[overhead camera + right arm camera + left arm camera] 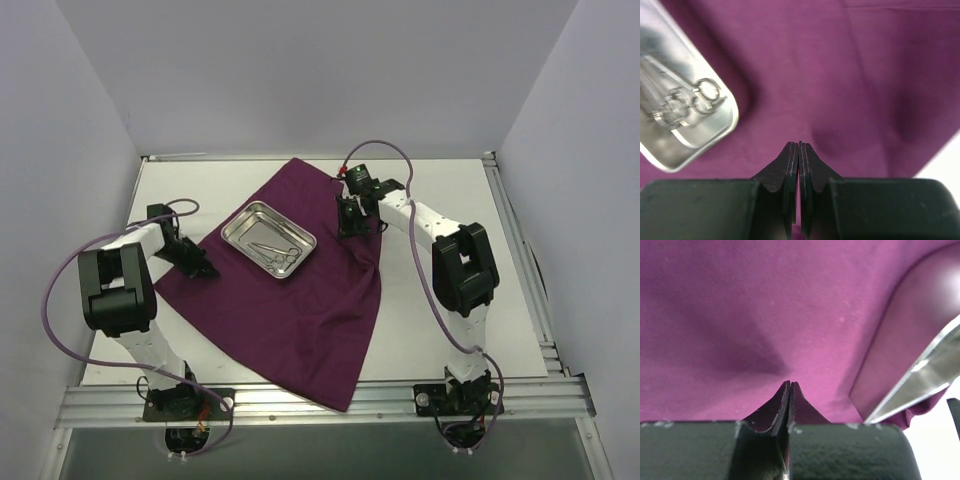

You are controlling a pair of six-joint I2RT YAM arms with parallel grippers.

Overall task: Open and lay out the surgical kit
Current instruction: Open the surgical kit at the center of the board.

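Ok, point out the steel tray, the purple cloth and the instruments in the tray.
steel tray (252,224), top view, bare floor at its far end.
purple cloth (290,320), top view, flat part of its near half.
instruments (277,251), top view, middle of the bundle.

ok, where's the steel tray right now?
In the top view the steel tray sits on the purple cloth between the left gripper and right gripper, slightly left of centre, instruments inside.

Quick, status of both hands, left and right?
Left hand: closed, pinching a pucker of the purple cloth.
Right hand: closed, tips at the purple cloth; whether it grips cannot be told.
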